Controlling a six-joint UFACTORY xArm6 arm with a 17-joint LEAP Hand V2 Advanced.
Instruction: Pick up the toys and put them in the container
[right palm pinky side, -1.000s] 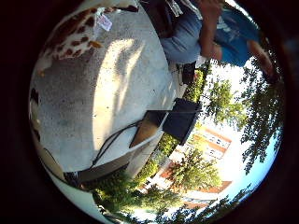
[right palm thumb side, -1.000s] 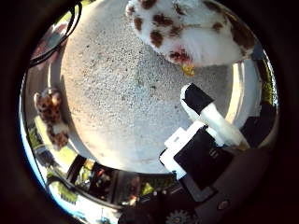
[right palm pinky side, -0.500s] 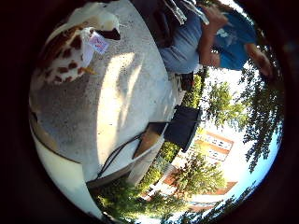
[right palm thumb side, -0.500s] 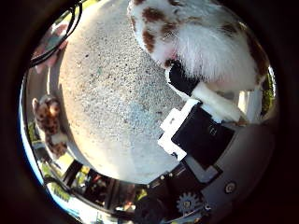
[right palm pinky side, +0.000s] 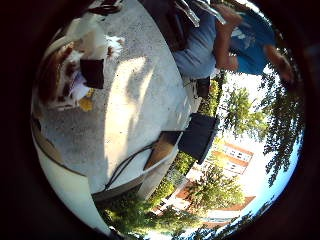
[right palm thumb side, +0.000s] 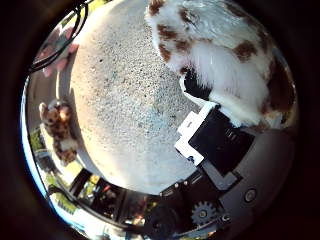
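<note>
A white plush toy with brown spots (right palm thumb side: 225, 55) lies on the grey speckled tabletop (right palm thumb side: 120, 100) and fills much of the right thumb side palm view, close to the palm. My right hand (right palm thumb side: 215, 135) is on it: a white and black finger (right palm thumb side: 195, 88) presses into its fur. In the right little finger side palm view a black fingertip (right palm pinky side: 92, 72) lies on the same toy (right palm pinky side: 62, 72) from another side. A second small brown-spotted toy (right palm thumb side: 55, 125) lies near the tabletop's edge, away from the hand. I see no container.
A black panel-like device (right palm pinky side: 195, 130) stands at the tabletop's edge (right palm pinky side: 120, 170). Trees and a building lie beyond it.
The spotted toy now fills more of the thumb side view. The finger has closed against its fur, and a black fingertip has come onto it in the little finger side view.
</note>
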